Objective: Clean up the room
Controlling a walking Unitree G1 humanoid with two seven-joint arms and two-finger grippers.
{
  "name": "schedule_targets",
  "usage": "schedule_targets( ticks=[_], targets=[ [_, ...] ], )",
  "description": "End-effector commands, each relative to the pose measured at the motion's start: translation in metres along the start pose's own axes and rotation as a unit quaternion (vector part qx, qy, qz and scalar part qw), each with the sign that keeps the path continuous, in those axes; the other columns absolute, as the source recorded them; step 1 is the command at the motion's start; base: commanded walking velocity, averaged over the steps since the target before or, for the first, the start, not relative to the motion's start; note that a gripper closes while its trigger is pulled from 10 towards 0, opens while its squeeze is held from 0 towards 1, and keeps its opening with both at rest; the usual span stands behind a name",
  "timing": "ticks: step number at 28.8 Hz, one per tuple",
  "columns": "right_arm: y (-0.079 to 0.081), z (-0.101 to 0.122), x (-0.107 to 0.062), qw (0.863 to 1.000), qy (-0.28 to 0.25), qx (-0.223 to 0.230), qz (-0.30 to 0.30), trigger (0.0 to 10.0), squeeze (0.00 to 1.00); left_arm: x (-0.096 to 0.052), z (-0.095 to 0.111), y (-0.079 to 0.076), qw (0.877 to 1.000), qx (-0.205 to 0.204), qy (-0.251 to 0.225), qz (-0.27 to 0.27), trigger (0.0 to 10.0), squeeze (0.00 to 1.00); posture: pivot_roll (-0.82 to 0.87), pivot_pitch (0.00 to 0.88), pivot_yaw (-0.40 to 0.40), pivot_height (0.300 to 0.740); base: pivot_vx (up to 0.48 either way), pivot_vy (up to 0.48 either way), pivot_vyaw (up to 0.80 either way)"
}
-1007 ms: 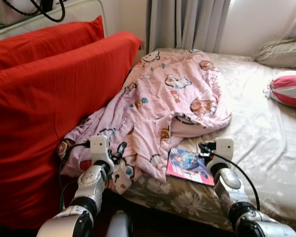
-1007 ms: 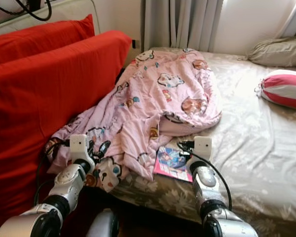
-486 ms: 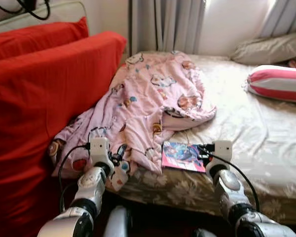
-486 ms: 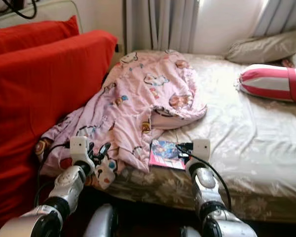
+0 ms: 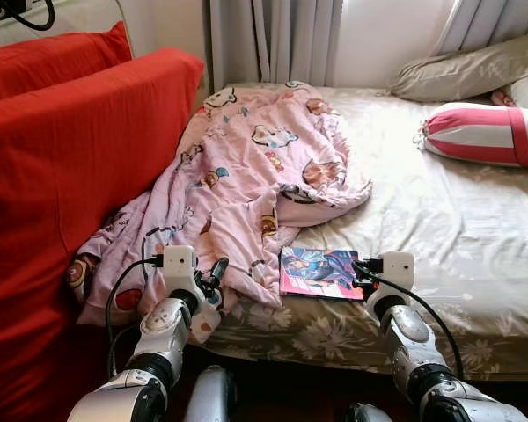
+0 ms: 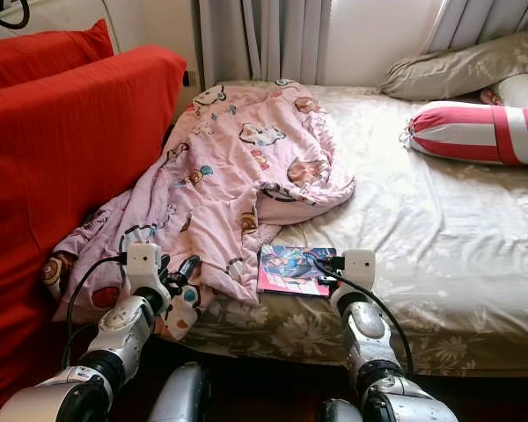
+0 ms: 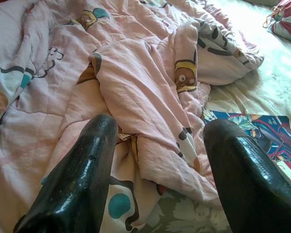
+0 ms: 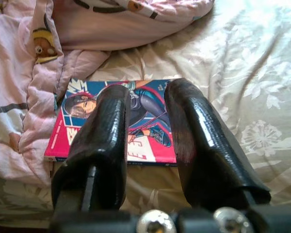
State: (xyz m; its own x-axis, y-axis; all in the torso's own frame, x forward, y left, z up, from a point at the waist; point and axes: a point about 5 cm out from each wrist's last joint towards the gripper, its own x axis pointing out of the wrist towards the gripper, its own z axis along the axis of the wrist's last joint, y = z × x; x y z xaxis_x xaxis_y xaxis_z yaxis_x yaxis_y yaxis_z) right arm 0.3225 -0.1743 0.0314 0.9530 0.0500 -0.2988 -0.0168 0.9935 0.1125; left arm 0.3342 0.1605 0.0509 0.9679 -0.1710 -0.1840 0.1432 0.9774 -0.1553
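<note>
no legible writing on comic book (image 5: 319, 272) beside pink blanket (image 5: 246, 176).

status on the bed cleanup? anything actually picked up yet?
Nothing looks done. The pink blanket lies crumpled, the comic book flat on the bed. In hand: right gripper open, aimed at the book; left gripper open over the blanket edge. Both remain to be tidied.
</note>
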Motion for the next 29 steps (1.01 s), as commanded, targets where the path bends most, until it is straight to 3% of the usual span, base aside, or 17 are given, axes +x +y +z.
schedule_targets(
  ticks=[1, 3, 19, 29],
  targets=[
    [0.002, -0.001, 0.001, 1.000, 0.005, 0.000, 0.005, 10.0, 0.00, -0.001, -0.002, -0.001, 1.000, -0.003, 0.004, -0.002, 10.0, 0.00, 0.09, 0.000, -0.010, 0.594, 0.000, 0.000, 0.00],
    [0.002, -0.002, -0.001, 1.000, 0.001, -0.003, 0.003, 10.0, 0.00, -0.001, -0.002, -0.001, 1.000, -0.004, 0.004, -0.002, 10.0, 0.00, 0.09, 0.000, -0.010, 0.579, 0.000, 0.000, 0.00],
    [-0.004, -0.007, -0.003, 1.000, 0.008, 0.009, -0.004, 10.0, 0.00, 0.000, -0.002, 0.000, 1.000, 0.003, 0.008, -0.002, 10.0, 0.00, 0.09, 0.000, -0.002, 0.579, 0.000, 0.000, 0.00],
    [-0.005, -0.011, -0.005, 1.000, 0.017, 0.006, -0.004, 10.0, 0.00, 0.000, -0.002, -0.001, 1.000, 0.006, 0.008, -0.004, 10.0, 0.00, 0.09, 0.000, 0.000, 0.579, 0.266, 0.000, 0.00]
  ],
)
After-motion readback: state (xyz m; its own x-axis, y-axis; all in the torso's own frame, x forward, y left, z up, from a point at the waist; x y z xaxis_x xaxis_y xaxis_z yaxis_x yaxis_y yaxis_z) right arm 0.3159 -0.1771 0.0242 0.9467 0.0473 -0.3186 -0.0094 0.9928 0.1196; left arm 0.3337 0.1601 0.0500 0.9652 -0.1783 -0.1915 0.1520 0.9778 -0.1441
